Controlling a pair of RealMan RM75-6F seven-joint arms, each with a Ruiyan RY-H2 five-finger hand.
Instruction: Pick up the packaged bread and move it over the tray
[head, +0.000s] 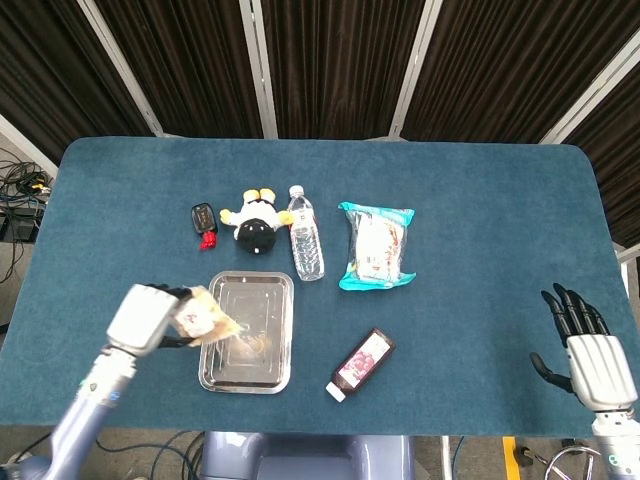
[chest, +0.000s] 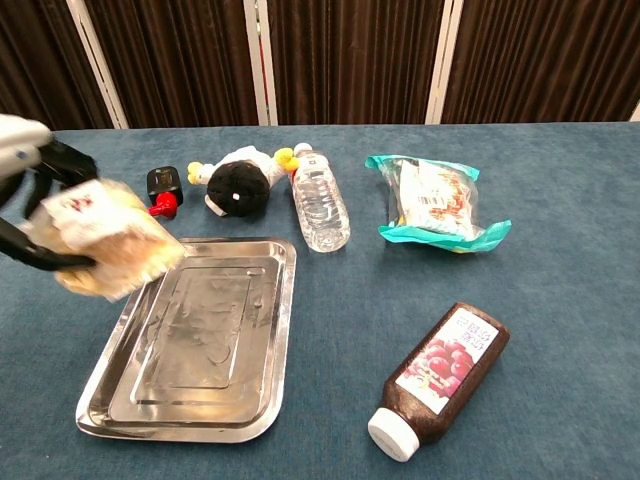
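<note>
We see the blue table (head: 480, 200) carrying a steel tray (head: 247, 331), rectangular and shiny, lying flat toward the near left. Above the tray's left edge hangs the packaged bread (head: 203, 315): a clear, crinkled wrapper around pale golden pieces, with a white label bearing a red mark. In the chest view the packaged bread (chest: 103, 238) is lifted off the cloth and tilted, its lower end over the tray's left rim (chest: 128, 310).

Our left hand (head: 148, 318) grips the packet from the outer side, dark fingers (chest: 40, 262) wrapped round it above and below. Our right hand (head: 584, 348) sits at the table's near right corner, holding nothing, fingers spread and pointing away from us.

Beyond the tray lie a teal snack bag (head: 376, 246), a water bottle (head: 305, 233), a dark sauce bottle (head: 361, 363) and a plush toy (head: 254, 220).
</note>
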